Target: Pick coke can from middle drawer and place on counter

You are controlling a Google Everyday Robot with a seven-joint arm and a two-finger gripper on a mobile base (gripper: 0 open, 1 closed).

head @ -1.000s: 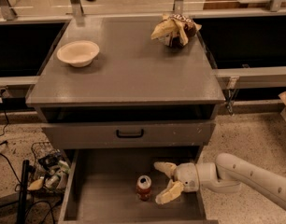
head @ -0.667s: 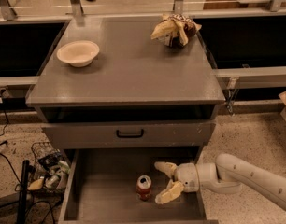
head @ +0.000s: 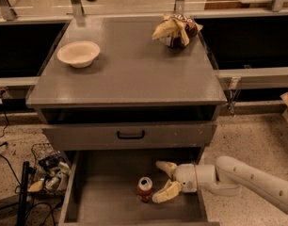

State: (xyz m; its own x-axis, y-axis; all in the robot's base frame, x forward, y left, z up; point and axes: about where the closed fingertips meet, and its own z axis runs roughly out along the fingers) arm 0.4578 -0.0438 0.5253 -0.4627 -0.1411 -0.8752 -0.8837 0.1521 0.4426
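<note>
The coke can (head: 145, 189), red with a silver top, stands upright on the grey floor of the pulled-out middle drawer (head: 101, 192). My gripper (head: 161, 181) reaches in from the right on a white arm, open, its two tan fingers spread just to the right of the can, one behind and one in front. Nothing is held between them. The counter (head: 130, 72) is the wide grey cabinet top above the drawer.
A cream bowl (head: 78, 53) sits on the counter's left side and a brown-and-yellow snack bag (head: 176, 30) at its back right. A shut drawer front with a black handle (head: 131, 135) lies above the open drawer. A wire basket of clutter (head: 47, 173) stands on the floor at left.
My gripper has edged slightly left toward the can, staying open. The can has not moved.
</note>
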